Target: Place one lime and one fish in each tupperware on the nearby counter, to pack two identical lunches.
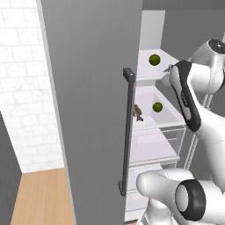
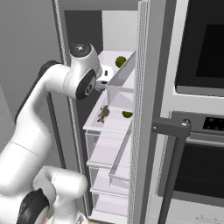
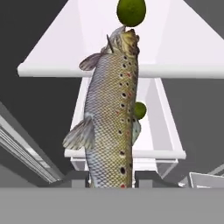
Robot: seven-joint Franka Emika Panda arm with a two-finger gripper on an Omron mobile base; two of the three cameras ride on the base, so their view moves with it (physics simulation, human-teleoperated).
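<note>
My gripper (image 3: 112,178) is shut on a speckled grey-brown fish (image 3: 111,118), which stands straight up from the finger tips (image 3: 80,177). Behind it are two white fridge shelves. One lime (image 3: 131,11) lies on the upper shelf and another lime (image 3: 140,110) on the lower. In the left base view the gripper (image 1: 168,71) hovers at the upper shelf's front edge, near the upper lime (image 1: 154,59). A second fish (image 1: 137,112) and the lower lime (image 1: 157,107) lie on the shelf below. The tupperware is out of view.
The open grey fridge door (image 1: 92,110) with its dark handle (image 1: 127,132) stands left of the arm. A door bin (image 2: 120,78) and an oven (image 2: 197,131) are on the right. Tan wood (image 1: 39,197) lies under a white tile wall; I cannot tell if it is the counter.
</note>
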